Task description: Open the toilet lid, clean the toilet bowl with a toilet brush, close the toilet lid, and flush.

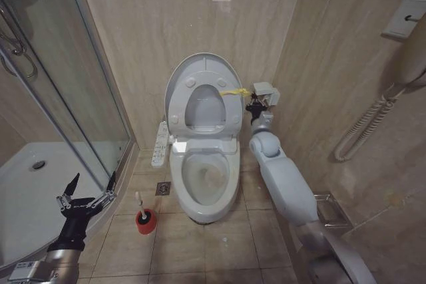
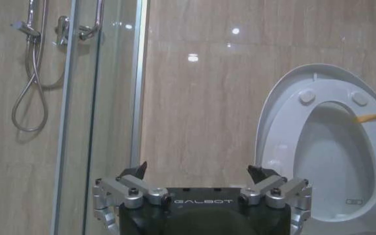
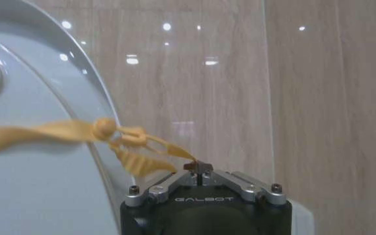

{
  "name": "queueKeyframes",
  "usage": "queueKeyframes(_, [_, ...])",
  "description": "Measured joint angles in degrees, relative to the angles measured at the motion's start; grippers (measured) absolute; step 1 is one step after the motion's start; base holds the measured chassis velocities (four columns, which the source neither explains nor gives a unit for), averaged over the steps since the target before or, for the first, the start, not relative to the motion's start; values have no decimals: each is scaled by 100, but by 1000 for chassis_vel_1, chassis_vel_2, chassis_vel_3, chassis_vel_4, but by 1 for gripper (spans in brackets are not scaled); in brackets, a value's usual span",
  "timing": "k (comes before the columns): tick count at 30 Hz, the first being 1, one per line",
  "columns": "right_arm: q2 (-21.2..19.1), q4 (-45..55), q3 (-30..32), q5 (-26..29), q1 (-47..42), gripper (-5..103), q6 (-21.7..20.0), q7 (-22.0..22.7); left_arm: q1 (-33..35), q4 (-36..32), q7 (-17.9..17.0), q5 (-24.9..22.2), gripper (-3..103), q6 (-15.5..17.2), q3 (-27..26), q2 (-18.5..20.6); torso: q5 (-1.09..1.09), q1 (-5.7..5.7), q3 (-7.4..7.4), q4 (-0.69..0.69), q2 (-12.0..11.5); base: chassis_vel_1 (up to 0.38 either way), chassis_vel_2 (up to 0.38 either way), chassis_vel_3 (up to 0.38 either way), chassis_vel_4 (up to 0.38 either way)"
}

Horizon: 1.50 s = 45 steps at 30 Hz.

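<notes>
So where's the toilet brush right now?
In the head view the toilet brush stands upright in its red holder on the floor tiles, just left of the toilet bowl, between it and the shower enclosure, to the right of the open left hand.

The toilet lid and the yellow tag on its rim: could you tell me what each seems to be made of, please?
The toilet lid looks like glossy white moulded plastic: smooth, with light glints along its edge. The yellow tag, pinched by the right gripper, appears to be a soft rubbery or fabric strip, since it is knotted and limp; which one, I cannot tell.
</notes>
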Motion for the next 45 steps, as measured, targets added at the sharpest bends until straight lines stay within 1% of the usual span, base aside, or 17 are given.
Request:
queueKeyframes(12, [118, -833, -327, -93, 956, 0, 67, 9, 0, 0, 0, 0, 100, 0, 0, 0, 0, 0, 0, 2, 0, 0, 0, 0, 0])
queueKeyframes(22, [146, -1128, -447, -106, 1219, 0, 66, -4, 0, 0, 0, 0, 100, 0, 0, 0, -1, -1, -1, 1, 0, 0, 0, 0, 0])
queueKeyframes(35, [-117, -859, -468, -121, 1008, 0, 53, 65, 0, 0, 0, 0, 100, 0, 0, 0, 0, -1, -1, 2, 0, 0, 0, 0, 0])
queueKeyframes(45, [-403, -20, -569, 186, 517, 0, -186, 205, 0, 0, 0, 0, 100, 0, 0, 0, 0, -1, -1, 1, 1, 0, 0, 0, 0])
